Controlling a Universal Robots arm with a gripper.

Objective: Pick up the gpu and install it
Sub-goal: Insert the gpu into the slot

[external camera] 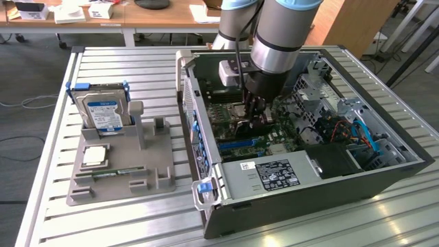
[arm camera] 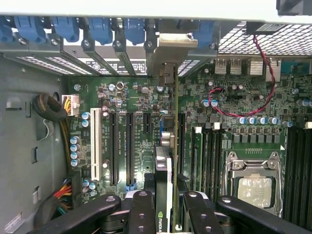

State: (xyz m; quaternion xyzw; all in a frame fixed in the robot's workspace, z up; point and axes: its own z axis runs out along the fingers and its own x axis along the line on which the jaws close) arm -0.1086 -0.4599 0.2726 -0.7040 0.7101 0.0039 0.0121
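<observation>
Gripping the gpu (arm camera: 165, 161) edge-on, the gripper (arm camera: 168, 202) has its fingers (arm camera: 141, 212) part-closed on the card inside the case (external camera: 309, 195). The card stands upright over the motherboard (arm camera: 141, 97) slots (arm camera: 113, 146), its bracket (arm camera: 171, 46) by the blue latches (arm camera: 100, 27).

The arm (external camera: 278, 36) was cut off by the exterior view's upper edge, and the tips of its gripper (external camera: 255, 119) were lost among parts inside the computer case (external camera: 309, 206). In the wrist view the graphics card (arm camera: 165, 165) (edge-on, a thin blade) and the fingers (arm camera: 141, 209) clamping it ran off the picture's edge. Print on the power supply label (external camera: 273, 174) was too small to read.
</observation>
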